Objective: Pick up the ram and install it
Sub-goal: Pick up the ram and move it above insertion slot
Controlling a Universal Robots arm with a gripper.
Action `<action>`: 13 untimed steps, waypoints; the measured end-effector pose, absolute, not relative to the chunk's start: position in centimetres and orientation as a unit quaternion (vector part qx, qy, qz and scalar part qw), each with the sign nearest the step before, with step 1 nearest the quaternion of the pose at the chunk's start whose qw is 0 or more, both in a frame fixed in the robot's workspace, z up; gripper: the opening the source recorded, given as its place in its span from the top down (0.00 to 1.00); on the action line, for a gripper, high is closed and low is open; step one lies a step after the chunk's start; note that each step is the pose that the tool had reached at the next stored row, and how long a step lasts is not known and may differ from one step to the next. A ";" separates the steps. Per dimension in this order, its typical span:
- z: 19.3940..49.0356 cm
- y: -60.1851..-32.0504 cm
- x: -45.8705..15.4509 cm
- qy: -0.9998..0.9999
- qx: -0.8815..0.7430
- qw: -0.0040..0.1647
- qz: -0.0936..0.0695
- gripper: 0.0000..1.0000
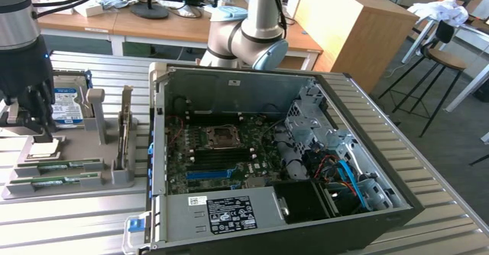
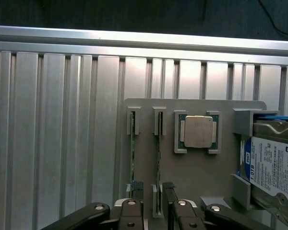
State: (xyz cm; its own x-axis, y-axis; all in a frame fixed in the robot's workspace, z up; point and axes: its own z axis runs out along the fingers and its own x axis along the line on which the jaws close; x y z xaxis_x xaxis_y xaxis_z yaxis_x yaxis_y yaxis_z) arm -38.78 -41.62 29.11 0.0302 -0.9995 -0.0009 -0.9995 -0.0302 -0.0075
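Two green ram sticks lie on edge in slots of a grey parts tray [image 1: 114, 177]. In the exterior view they are ram stick [image 1: 59, 165] and ram stick [image 1: 55, 181]; in the wrist view, ram stick [image 2: 159, 158] and ram stick [image 2: 132, 158]. My black gripper [image 1: 32, 130] hangs over the tray at the exterior view's left. It is open, and its fingertips [image 2: 137, 186] stand either side of the end of the stick nearer the CPU, gripper [image 2: 152, 187]. Nothing is held. The blue slot [image 1: 210, 173] lies on the motherboard in the open PC case.
The tray also carries a CPU [image 2: 198, 132], a hard drive [image 2: 273, 167] and a tall card [image 1: 125, 126] standing on edge. The open PC case [image 1: 157, 152] sits to the exterior view's right of the tray on a ribbed metal table [image 2: 57, 134]. A stool [image 1: 443, 60] stands beyond the table.
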 end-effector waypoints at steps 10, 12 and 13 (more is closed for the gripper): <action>29.1 -42.5 -38.8 0.696 -0.718 0.003 -0.002 0.70; 29.1 -42.6 -38.8 0.696 -0.718 0.003 -0.002 0.70; 29.1 -42.6 -38.8 0.696 -0.718 0.003 -0.002 0.70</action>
